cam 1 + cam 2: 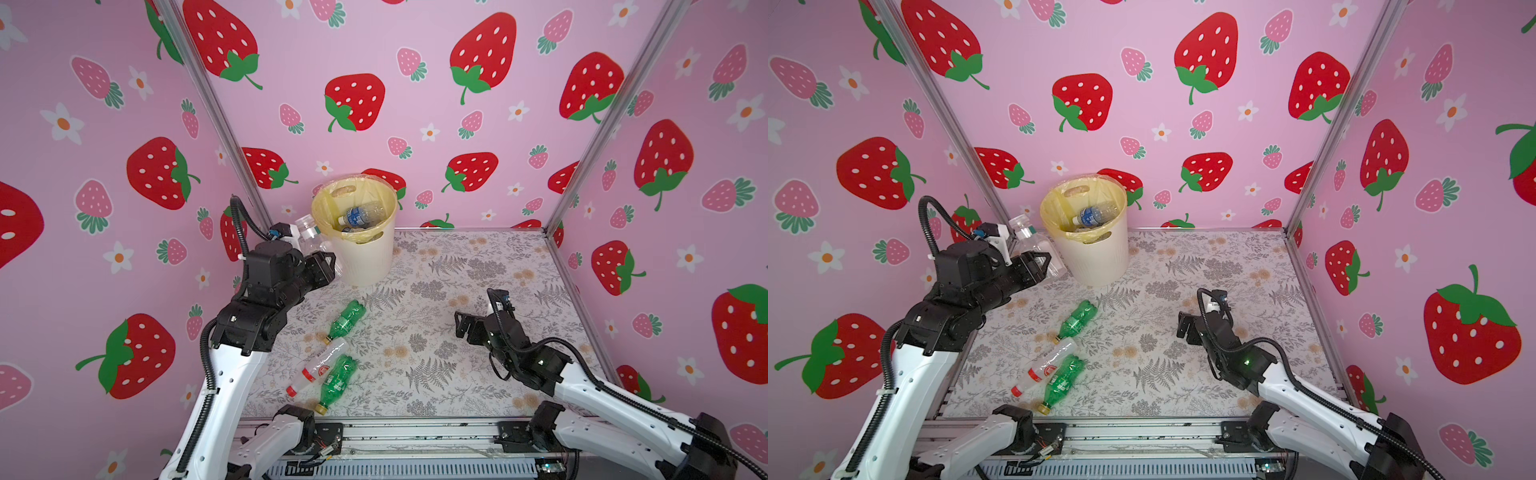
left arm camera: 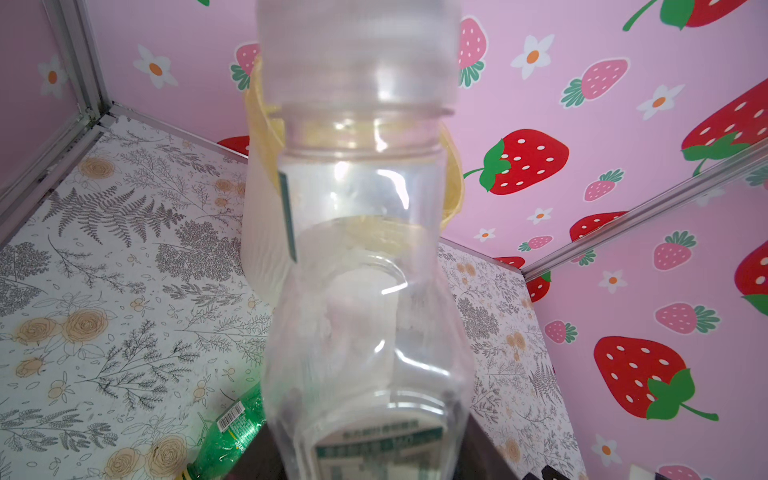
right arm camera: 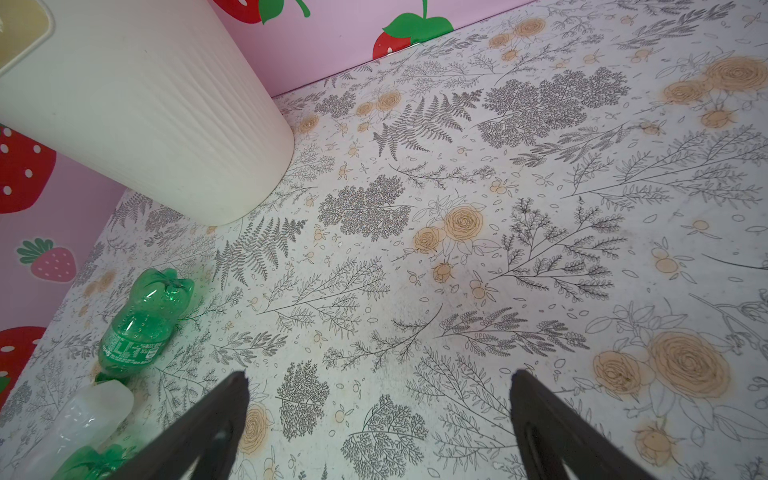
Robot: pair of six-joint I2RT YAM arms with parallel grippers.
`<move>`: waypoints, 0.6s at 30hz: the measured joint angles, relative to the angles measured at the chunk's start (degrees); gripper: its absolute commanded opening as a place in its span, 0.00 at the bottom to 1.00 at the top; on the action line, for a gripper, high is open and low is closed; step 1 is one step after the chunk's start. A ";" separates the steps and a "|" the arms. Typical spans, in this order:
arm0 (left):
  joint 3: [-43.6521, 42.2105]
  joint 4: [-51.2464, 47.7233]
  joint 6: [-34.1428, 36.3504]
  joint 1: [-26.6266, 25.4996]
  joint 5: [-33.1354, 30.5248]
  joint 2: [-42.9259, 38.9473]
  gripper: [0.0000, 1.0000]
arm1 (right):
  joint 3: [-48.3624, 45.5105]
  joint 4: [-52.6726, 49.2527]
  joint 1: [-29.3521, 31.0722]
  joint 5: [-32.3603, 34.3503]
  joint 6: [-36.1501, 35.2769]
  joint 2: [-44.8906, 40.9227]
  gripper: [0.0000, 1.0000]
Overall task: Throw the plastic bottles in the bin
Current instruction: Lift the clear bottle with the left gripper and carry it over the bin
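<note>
My left gripper (image 1: 322, 266) is shut on a clear plastic bottle (image 1: 309, 232), held in the air just left of the bin's rim with its cap end up. This bottle (image 2: 365, 249) fills the middle of the left wrist view, partly hiding the jaws. The cream ribbed bin (image 1: 365, 257) with its yellowish liner stands at the back and holds a blue-labelled bottle (image 1: 359, 215). Two green bottles (image 1: 347, 318) (image 1: 337, 380) and a clear red-labelled bottle (image 1: 318, 368) lie on the table. My right gripper (image 1: 463, 324) hangs open and empty over the table's right half, also seen as the right gripper (image 3: 378, 376).
Pink strawberry walls with metal corner posts close in the floral table (image 1: 457, 353) on three sides. In the right wrist view the bin (image 3: 145, 104) and a green bottle (image 3: 141, 324) lie off to one side of the open fingers.
</note>
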 measured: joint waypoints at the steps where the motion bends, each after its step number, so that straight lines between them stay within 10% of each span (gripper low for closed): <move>1: -1.36 0.00 -0.13 0.04 0.24 -0.85 0.52 | -0.09 0.02 0.00 0.00 0.00 0.00 0.99; 18: -2.54 0.11 -2.60 0.79 0.98 2.29 0.52 | -1.18 1.29 -0.15 -0.46 0.00 2.34 0.99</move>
